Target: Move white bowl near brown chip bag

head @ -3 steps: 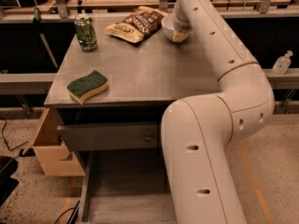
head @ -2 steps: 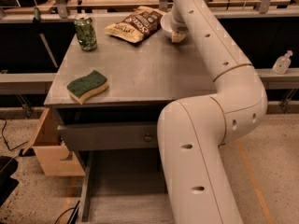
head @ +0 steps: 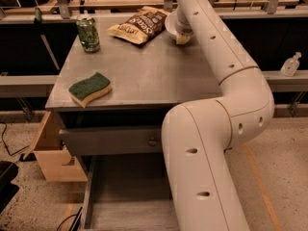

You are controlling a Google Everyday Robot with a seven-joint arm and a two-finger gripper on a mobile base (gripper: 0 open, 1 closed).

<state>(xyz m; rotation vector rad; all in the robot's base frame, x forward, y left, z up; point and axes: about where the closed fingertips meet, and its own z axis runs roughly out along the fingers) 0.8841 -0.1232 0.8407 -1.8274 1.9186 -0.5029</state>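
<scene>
The brown chip bag [head: 139, 24] lies flat at the far middle of the grey table [head: 144, 71]. The white bowl [head: 171, 23] shows only as a white rim just right of the bag, almost touching it; my arm hides most of it. My gripper [head: 183, 36] is at the bowl at the table's far right, reaching down from above, largely hidden behind my own wrist.
A green can [head: 89, 33] stands at the far left of the table. A green-topped yellow sponge [head: 90, 88] lies near the front left corner. My white arm [head: 226, 81] arches over the table's right side. A wooden box [head: 50, 150] sits on the floor at the left.
My arm has swung a little to the left, and the white bowl has moved with it towards the chip bag.
</scene>
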